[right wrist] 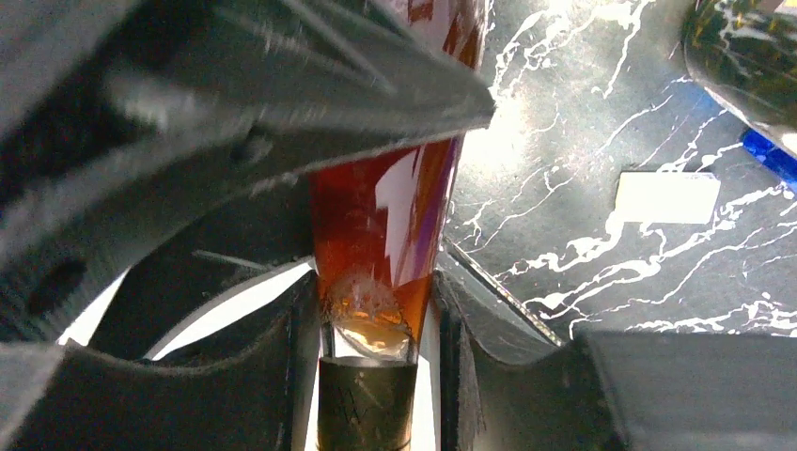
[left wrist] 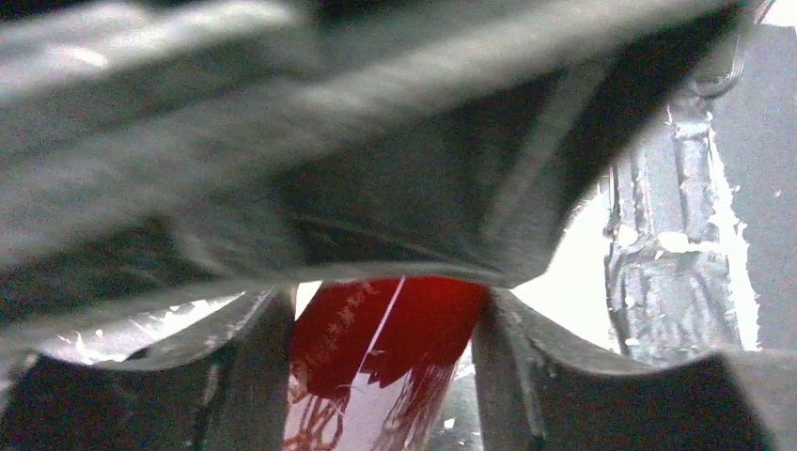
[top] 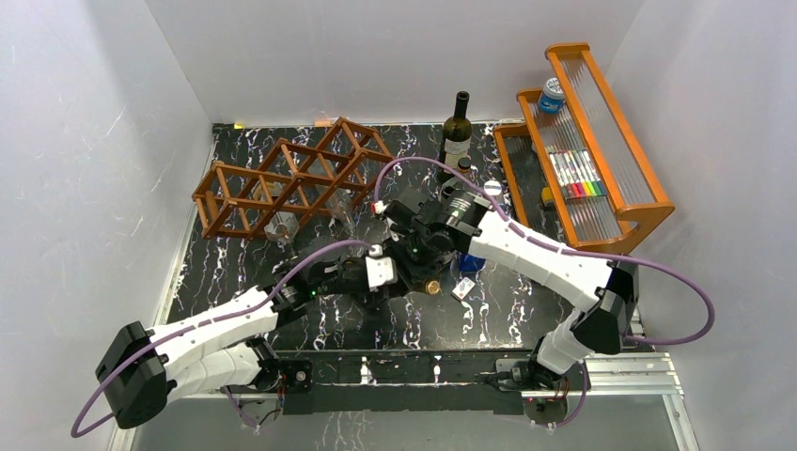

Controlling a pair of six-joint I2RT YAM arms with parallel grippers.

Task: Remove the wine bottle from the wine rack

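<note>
Right gripper [right wrist: 376, 324] and left gripper [left wrist: 383, 338] both clamp the wine bottle [right wrist: 376, 216]. It is clear of the wine rack [top: 291, 178] at ten o'clock, so you likely have only the rest of the handover and the set-down left.

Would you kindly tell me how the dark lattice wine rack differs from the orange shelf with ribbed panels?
The dark reddish-brown lattice wine rack is open thin bars; the orange wooden shelf has stepped tiers with ribbed clear panels. The rack sits back left, the shelf back right. Both are wooden and rest on the black marbled table.
</note>
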